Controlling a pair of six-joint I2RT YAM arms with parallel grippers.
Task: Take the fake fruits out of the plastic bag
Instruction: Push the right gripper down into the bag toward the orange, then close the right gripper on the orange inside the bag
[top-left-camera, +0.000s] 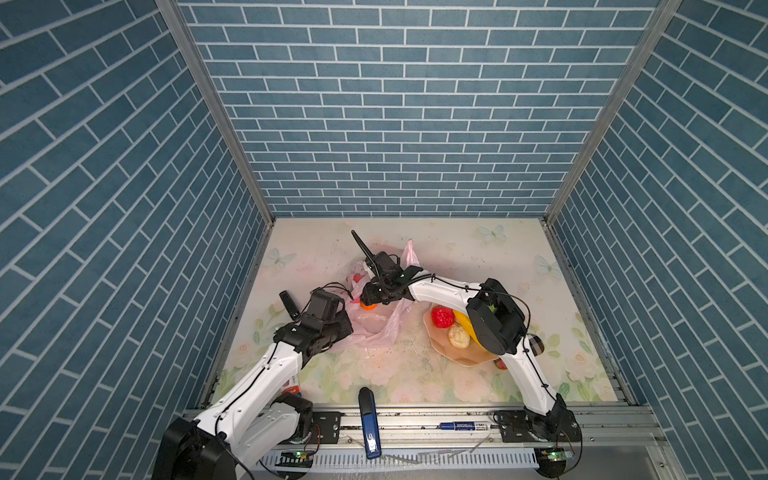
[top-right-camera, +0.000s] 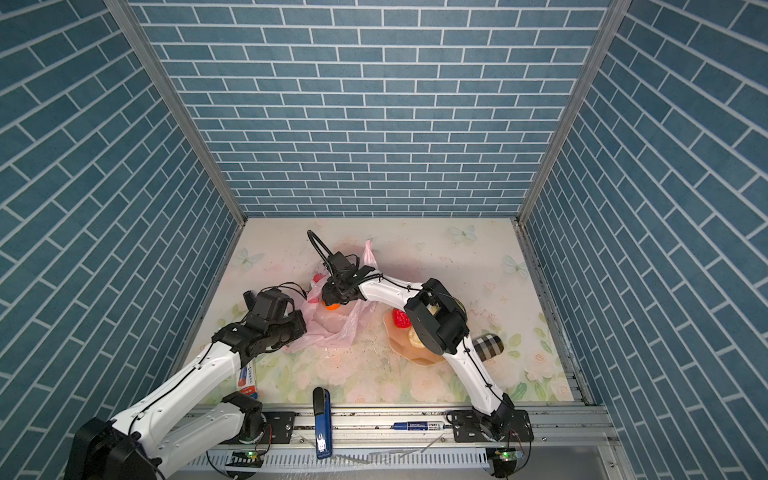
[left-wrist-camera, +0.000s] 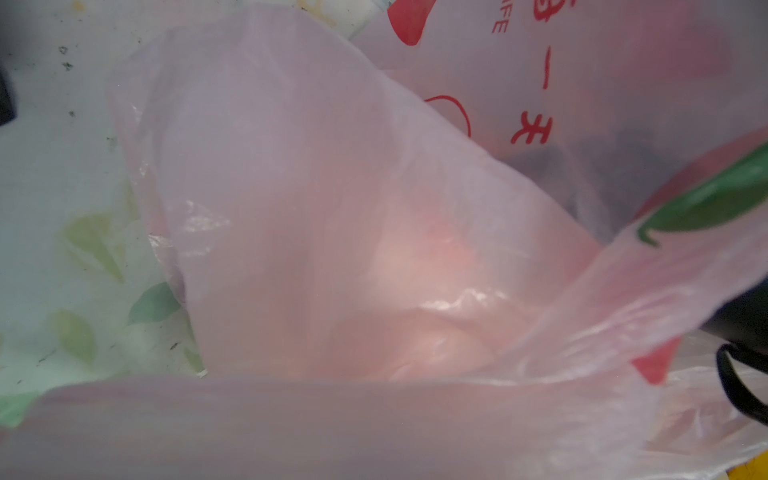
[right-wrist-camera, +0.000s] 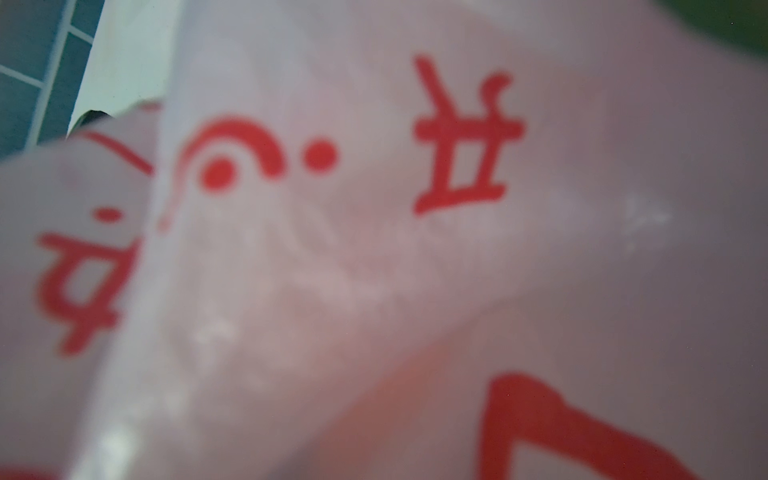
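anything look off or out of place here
A checked cup lies tipped on its side near the plate. A blue stapler sits half off the table, across the front rail.

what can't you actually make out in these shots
- Right hand: its own wrist covers the fingers in both top views; blurred plastic bag film fills the right wrist view.
- Orange ball: only an edge shows below that hand; gripped or not, unclear.
- Left hand: fingers hidden by bag film in the left wrist view.
- Bag's contents: only pale blurs through the film, left wrist view.
- Plate: the right arm's elbow covers part of it.
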